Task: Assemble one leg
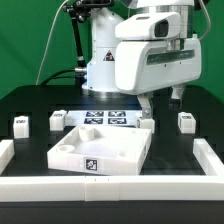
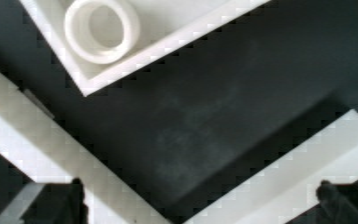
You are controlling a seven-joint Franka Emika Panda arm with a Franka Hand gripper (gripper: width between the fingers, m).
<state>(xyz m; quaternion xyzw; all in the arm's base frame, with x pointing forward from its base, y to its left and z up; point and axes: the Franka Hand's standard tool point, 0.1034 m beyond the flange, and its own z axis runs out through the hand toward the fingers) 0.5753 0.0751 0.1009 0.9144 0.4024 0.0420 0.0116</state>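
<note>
Fingers [image 2: 345, 203] wide apart, leg [image 1: 185, 121] nearby

arm [image 1: 105, 60]: glossy white shells | dark seams, small black markings | gripper [image 1: 163, 101]: white body, dark fingers [image 2: 44, 205]

Brightly and evenly lit from overhead in the exterior view, with only soft, short shadows beneath the large white square tray-like plastic piece [image 1: 100, 150] on the matte black table top [image 1: 30, 104], and with the glossy white robot arm casing [image 1: 150, 50] nearly blown out. Looks coarse and low in resolution throughout, fine marker print reduced to blotches. Turns dimmer and grainier in the wrist view, with stair-stepped edges around the white round socket rim [image 2: 105, 54], mottled noise over the dark surface, and the black fingertips [image 2: 41, 205] of the gripper [image 2: 194, 205] blurred out of focus.
</note>
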